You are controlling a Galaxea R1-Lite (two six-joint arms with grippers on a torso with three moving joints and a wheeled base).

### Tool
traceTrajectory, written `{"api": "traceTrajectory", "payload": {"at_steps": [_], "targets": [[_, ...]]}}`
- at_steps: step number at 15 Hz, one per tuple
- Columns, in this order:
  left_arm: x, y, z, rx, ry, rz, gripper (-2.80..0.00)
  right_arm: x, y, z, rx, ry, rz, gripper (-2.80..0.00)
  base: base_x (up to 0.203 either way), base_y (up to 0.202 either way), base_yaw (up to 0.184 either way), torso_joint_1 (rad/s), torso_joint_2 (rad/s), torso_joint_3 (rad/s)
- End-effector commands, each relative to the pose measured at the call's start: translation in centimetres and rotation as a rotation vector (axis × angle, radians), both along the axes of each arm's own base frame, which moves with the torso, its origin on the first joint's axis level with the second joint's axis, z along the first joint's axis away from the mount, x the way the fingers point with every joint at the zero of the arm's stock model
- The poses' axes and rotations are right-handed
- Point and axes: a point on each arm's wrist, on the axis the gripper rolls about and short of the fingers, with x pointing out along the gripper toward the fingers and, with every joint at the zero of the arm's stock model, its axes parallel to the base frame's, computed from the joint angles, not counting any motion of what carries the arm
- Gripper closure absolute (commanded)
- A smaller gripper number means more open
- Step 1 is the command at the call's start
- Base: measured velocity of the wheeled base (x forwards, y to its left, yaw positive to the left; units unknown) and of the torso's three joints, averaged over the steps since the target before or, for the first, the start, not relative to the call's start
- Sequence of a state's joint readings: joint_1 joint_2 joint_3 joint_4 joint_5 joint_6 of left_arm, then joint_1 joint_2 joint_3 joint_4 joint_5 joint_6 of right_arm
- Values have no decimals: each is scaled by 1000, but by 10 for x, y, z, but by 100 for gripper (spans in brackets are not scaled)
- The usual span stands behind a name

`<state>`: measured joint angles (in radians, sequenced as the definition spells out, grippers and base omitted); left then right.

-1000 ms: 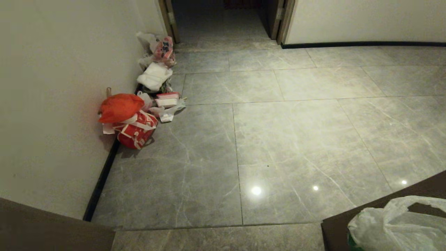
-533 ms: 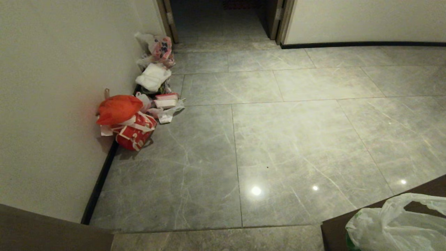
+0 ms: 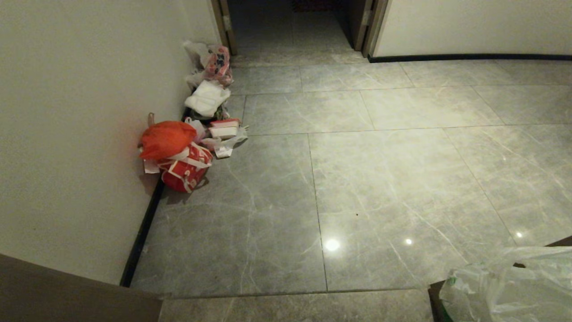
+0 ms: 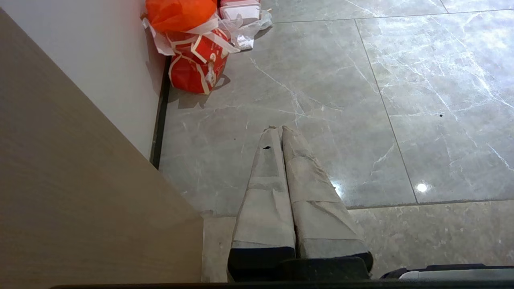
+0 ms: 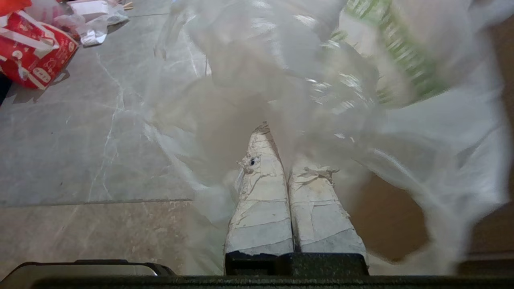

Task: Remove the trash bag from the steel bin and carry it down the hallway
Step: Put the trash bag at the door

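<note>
Now the trash bag (image 5: 321, 80) drapes over the clamped right pincer (image 5: 277, 136).

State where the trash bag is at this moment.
The trash bag sits at the head view's lower right corner, above the grey tiled floor; in the right wrist view it drapes over the right gripper, jaws shut on it.

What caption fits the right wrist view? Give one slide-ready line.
Right gripper fingers shut on the trash bag above the grey tiled hallway floor.
</note>
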<state>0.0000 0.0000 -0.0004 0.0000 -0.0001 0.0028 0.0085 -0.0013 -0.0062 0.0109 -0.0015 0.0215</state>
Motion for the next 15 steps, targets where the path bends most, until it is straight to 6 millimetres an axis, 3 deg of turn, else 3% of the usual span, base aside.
{"api": "traceTrajectory", "payload": {"at_steps": [1,6,15], "targets": [[0,0,0,0,0,0,0,0,0,0,0,1,0,0,0,0,0,0,0,0],[0,0,0,3,-1,0,0,0,0,0,0,1,1,0,17,0,0,0,0,0],[0,0,0,-1,-1,0,0,0,0,0,0,1,-1,0,193,0,1,3,2,2]]}}
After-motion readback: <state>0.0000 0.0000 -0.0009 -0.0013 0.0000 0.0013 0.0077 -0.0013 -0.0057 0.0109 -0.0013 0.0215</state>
